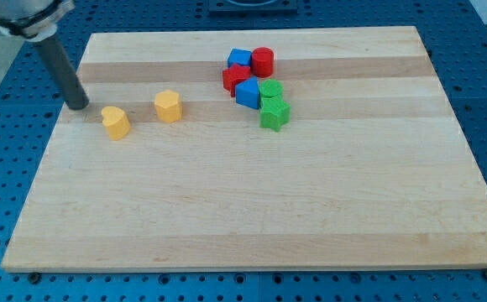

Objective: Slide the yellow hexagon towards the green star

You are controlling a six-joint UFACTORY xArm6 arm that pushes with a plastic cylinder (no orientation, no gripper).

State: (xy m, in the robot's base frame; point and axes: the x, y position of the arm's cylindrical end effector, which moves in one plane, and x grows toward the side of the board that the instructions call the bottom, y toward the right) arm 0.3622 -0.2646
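Nearest the view's bottom, table [252, 243] boards with no blocks on them; all blocks in the upper half.

End effector: a plain dark rod, no jaws to open or close, holding nothing. My tip [79, 106] down on the table near the view's left edge, touching no block.

Just right of my tip and a little lower, a yellow block [116, 122], shape hard to make out, possibly a heart. Further right, the yellow hexagon [168, 106], by its flat-sided look, roughly level with my tip and apart from the other yellow.

Well to the hexagon's right and slightly lower, the green star [274, 114], judged by its jagged outline, at the lower right of a tight cluster: green block [270, 90] touching it above, blue block [247, 93] beside it on the left, red block [234, 76], blue block [239, 59] and red cylinder [263, 60] higher up.

Key relation: hexagon lies to the right of my tip, star further right along nearly the same line. Already on the correct side for a rightward push, but the nearer yellow sits close to that path. Probably needs passing just above it to reach the hexagon's left face, then pushing right and slightly down.
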